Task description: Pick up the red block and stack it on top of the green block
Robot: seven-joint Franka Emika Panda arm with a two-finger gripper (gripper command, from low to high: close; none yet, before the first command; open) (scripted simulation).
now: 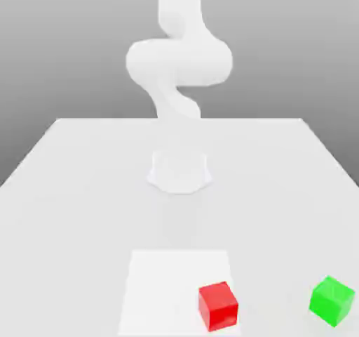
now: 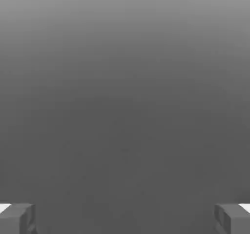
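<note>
Clearly nothing is picked up yet: the red block (image 1: pixel 218 305) sits on the table (image 1: pixel 70 188), on the corner of a paler square patch (image 1: pixel 165 286) in front of the arm's base (image 1: pixel 179 172). Seen from the base, the block lies toward the camera and a little to the exterior view's right. The green block (image 1: pixel 332 300) is further to that same side, well apart from the red one and about as far forward of the base.

The arm (image 1: pixel 179 62) rises folded above its base. In the hand view the gripper (image 2: pixel 125 218) has its two fingertips (image 2: pixel 17 218) spread wide with nothing between them, so the claw is open and empty, facing plain grey backdrop rather than the table.

The step in hand, as I judge it, is the reach toward the red block. Doing it well means turning the hand to face down, centring it above the block, and lining the fingers with two opposite faces; the block looks turned slightly against the table's edges, so the wrist probably needs a small twist. Then come straight down and close only when the pads bracket the block's middle.

Nothing stands between the base and either block. The risk is mainly a glancing descent that nudges the block, or a grip on its corners.
</note>
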